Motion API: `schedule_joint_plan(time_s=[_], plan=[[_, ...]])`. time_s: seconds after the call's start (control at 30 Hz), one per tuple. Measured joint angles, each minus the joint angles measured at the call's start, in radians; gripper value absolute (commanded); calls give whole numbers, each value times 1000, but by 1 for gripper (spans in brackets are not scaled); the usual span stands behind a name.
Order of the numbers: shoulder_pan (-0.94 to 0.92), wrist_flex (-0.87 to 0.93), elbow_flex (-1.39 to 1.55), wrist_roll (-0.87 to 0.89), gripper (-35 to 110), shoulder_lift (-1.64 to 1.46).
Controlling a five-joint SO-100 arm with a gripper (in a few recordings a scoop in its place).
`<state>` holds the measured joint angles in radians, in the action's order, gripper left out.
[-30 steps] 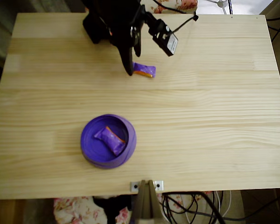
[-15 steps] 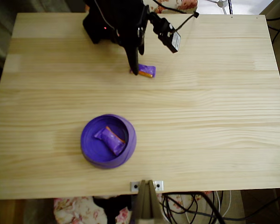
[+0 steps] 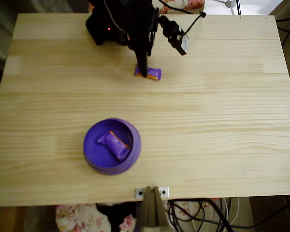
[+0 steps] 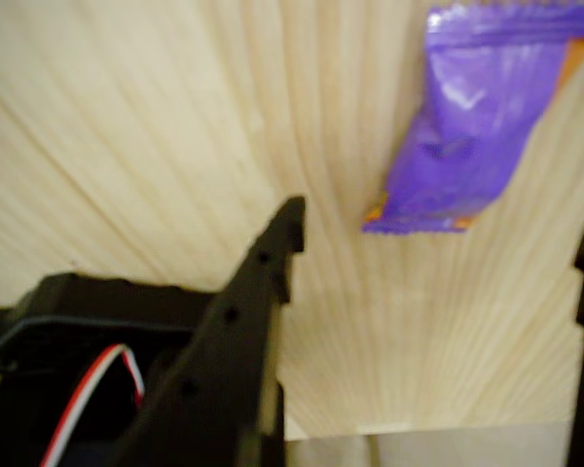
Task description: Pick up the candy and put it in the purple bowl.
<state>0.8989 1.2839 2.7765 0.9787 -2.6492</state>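
Note:
The candy (image 3: 153,74) lies flat on the far part of the wooden table, purple with an orange edge. My black gripper (image 3: 145,72) hangs over its left end. In the wrist view the candy (image 4: 477,117) sits just ahead of the open gripper (image 4: 438,253), between the lines of the two fingers; the left finger (image 4: 263,282) is near the middle and the other at the right edge. Nothing is held. The purple bowl (image 3: 88,150) stands nearer the table's front, left of centre, well apart from the gripper. A plumper purple candy (image 3: 115,145) lies inside it.
The arm's base (image 3: 106,24) and a small camera on its cable (image 3: 180,42) sit at the far edge. A metal clamp (image 3: 152,192) grips the front edge. Bare wood (image 3: 222,111) spreads right of the bowl and candy.
The gripper has swung to the right from beside the candy's left end to over it. The candy and the bowl have not moved.

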Motion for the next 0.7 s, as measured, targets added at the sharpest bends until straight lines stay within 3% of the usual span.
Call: schedule_joint_plan(time_s=[0.43,0.7], plan=[[-37,-97,0,-15,50,164],[-78,-143,-3,-32,41,219]])
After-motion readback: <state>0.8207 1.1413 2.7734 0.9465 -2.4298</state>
